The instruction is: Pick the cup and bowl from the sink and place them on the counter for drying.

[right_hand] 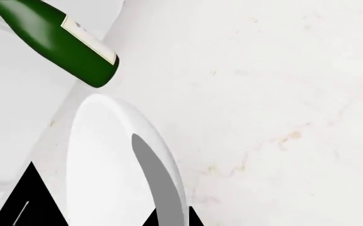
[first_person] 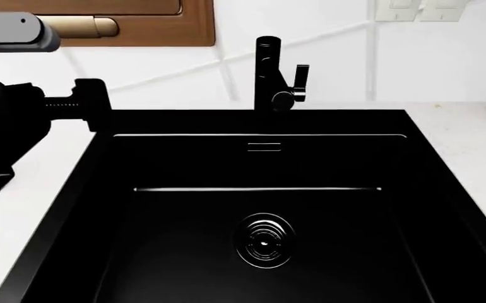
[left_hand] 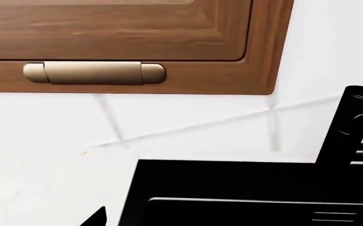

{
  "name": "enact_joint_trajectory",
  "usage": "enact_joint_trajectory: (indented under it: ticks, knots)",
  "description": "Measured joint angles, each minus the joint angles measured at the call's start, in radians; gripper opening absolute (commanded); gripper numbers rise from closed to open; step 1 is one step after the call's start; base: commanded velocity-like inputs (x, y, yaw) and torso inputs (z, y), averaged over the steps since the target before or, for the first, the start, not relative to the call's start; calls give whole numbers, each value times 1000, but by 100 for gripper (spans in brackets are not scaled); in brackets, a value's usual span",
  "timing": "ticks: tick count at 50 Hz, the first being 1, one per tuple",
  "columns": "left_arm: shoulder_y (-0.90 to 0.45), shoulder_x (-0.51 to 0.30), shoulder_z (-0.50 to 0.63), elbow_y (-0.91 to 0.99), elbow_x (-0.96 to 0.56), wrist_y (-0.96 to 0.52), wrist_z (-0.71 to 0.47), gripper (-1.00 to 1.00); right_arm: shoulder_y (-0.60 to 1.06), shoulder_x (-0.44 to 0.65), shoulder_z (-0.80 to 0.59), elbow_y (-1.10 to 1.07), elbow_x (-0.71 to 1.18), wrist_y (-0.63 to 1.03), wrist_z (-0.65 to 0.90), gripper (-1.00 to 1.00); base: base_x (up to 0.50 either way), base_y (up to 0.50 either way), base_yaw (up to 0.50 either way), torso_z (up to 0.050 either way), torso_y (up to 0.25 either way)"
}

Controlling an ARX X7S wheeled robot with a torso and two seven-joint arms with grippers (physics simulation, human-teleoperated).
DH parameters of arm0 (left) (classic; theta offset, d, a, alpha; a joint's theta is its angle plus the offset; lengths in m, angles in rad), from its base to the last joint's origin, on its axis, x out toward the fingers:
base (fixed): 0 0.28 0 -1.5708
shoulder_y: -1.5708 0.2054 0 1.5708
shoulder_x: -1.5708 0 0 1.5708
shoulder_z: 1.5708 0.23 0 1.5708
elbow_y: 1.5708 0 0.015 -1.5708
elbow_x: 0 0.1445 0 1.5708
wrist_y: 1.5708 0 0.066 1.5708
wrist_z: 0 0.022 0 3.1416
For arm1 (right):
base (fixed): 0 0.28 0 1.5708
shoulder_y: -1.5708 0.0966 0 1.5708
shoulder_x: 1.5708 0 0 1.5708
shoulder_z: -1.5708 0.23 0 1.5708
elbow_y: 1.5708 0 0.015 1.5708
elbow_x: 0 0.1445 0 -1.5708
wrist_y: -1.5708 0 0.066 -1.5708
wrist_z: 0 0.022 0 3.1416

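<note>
The right pincer (right_hand: 106, 221) straddles the rim of the white bowl (right_hand: 115, 165), gripping it over the speckled tabletop (right_hand: 263, 94) near a green bottle (right_hand: 55, 40). The left pincer (first_person: 87, 104) hovers left of the black sink (first_person: 260, 208), its opening unclear. The basin holds only its drain (first_person: 264, 238).

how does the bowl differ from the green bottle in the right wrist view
The bowl is plain white, wide and rounded; the green bottle is dark glossy green, narrow and long. The bowl has no markings; the bottle carries a pale label. The bowl sits between the right gripper fingertips; the bottle lies beyond, untouched. Both appear over the counter.

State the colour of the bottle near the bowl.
Green bottle with a pale label, clearest in the right wrist view.
</note>
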Motion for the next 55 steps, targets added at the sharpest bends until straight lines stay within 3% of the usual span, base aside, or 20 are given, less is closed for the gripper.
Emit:
enact_joint_trajectory:
  ticks: [24, 25, 55]
  knots:
    - [-5, -11, 2, 9, -30, 0, -31, 100, -76, -41, 12, 45, -96, -59, -130, -100, 0, 0, 0, 0, 0]
    - [-4, -12, 2, 9, -30, 1, -31, 100, -76, -41, 11, 45, -96, -59, -130, 100, 11, 0, 0, 0, 0]
    - [-5, 0, 19, -2, -7, 15, -3, 100, -66, 43, 82, -17, 51, 14, 59, 100, 0, 0, 0, 0, 0]
